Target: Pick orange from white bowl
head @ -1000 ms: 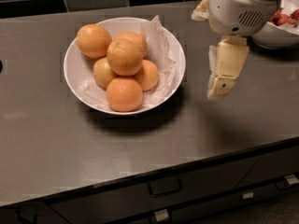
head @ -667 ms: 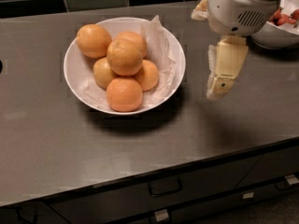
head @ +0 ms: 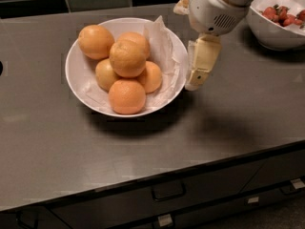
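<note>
The white bowl, wide and shallow and lined with crumpled white paper, stands on the dark counter left of centre. It holds several oranges. The orange, large and yellow-orange with dimpled skin, lies on top of the pile. A deeper reddish-orange one lies at the bowl's front. My gripper hangs down from the white arm just outside the bowl's right rim, close to the paper lining, with its tip well above the counter. It holds nothing that I can see.
A deeper white bowl with red fruit stands at the back right, behind the arm. The counter's front edge runs above drawers with handles. A dark tiled wall backs the counter.
My gripper has moved left, from open counter to right beside the bowl's right rim. The bowl and oranges have not moved.
</note>
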`<control>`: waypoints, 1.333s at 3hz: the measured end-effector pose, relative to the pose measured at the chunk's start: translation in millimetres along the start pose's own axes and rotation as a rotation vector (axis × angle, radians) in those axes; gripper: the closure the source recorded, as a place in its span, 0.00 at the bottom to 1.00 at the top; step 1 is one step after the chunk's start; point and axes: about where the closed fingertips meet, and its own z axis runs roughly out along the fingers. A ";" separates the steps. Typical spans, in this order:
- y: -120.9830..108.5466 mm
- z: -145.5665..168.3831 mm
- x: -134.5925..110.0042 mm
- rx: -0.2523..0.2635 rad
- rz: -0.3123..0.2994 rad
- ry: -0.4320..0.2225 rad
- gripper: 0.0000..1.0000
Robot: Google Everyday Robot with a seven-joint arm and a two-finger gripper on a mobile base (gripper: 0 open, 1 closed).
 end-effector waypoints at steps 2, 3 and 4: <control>-13.0 24.6 -20.9 -0.023 -0.035 -0.101 0.00; -15.8 30.4 -30.8 -0.025 -0.033 -0.125 0.00; -18.0 39.6 -47.9 -0.042 -0.038 -0.159 0.00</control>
